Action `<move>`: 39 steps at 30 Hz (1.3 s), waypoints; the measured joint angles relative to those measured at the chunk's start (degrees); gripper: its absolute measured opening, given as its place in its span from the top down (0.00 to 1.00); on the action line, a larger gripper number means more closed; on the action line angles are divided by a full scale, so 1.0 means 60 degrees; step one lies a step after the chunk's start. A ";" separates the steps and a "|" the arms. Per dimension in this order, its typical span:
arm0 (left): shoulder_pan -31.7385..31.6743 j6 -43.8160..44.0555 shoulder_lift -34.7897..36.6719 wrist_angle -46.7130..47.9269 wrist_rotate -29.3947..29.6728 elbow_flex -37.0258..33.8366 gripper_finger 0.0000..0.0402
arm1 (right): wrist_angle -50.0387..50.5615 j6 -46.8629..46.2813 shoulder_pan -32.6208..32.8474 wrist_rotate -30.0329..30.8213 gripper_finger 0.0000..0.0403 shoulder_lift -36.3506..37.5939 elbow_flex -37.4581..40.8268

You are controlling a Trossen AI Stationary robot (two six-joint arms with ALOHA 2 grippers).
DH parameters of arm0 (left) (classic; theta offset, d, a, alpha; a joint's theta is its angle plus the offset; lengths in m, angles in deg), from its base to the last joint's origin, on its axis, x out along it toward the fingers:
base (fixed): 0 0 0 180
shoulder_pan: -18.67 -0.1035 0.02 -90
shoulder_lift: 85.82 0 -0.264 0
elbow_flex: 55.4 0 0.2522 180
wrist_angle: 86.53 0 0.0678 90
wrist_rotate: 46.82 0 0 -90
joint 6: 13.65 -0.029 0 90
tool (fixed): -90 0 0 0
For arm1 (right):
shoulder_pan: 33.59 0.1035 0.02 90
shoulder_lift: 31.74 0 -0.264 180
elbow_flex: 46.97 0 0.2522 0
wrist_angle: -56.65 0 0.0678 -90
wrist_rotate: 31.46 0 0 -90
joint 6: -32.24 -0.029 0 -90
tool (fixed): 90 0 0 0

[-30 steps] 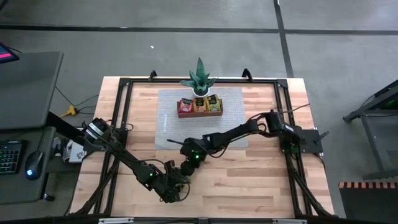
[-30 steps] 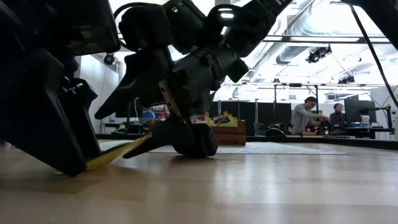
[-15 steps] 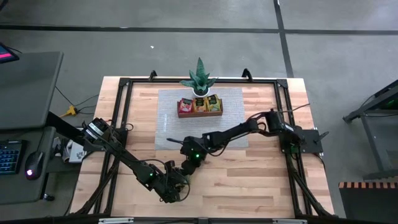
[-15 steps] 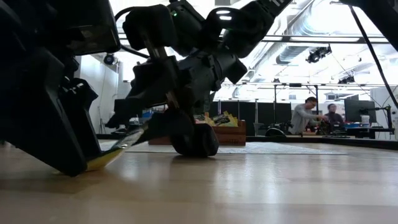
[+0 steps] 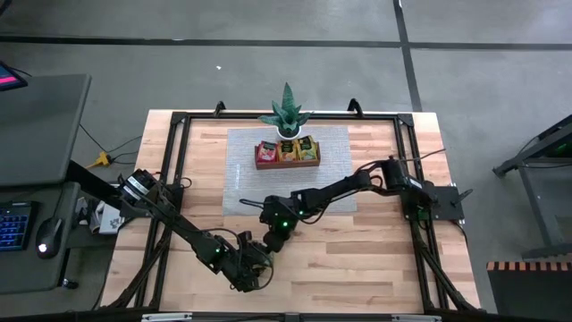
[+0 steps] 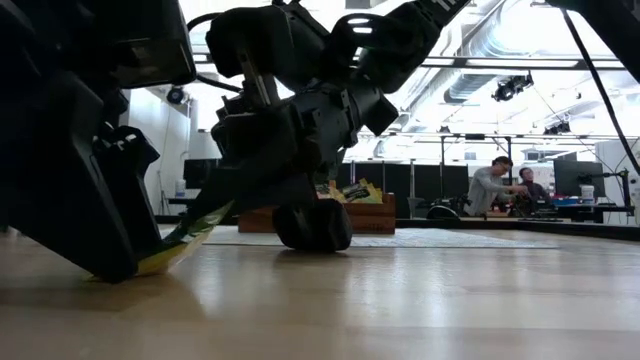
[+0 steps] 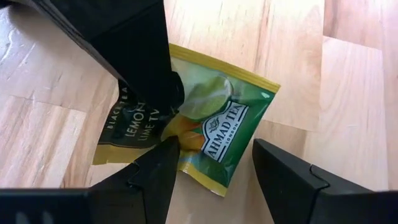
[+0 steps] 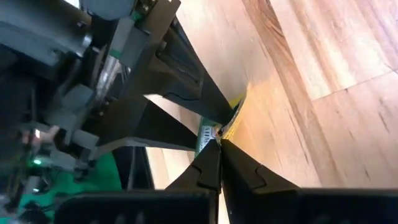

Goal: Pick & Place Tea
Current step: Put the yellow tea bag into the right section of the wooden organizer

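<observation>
Near the front of the wooden tabletop (image 5: 357, 259), the right end effector (image 8: 219, 138) has its fingers pinched together on the edge of a green and yellow tea packet (image 7: 205, 127). The left end effector (image 7: 211, 171) stands with its fingers spread either side of the same packet. More tea packets sit in the wooden tray (image 5: 287, 153), just beside a small potted plant (image 5: 286, 114).

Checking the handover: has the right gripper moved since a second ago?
Yes. The right gripper has closed on the tea packet and lifted slightly from the table.
</observation>
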 joint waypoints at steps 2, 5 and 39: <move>-0.0004 0.0001 0.0018 0.0007 -0.0095 0.0003 0.48 | 0.0243 0.0356 0.0007 0.0152 1.00 0.0145 0.0004; -0.0004 0.0011 0.0015 0.0041 -0.0075 0.0004 0.48 | 0.0816 0.0837 0.0004 0.0656 1.00 0.0422 0.0019; -0.1582 -0.1097 0.3258 0.2731 -0.0328 -0.0726 0.48 | 0.7947 0.4564 -0.0335 0.8961 1.00 0.6446 0.0000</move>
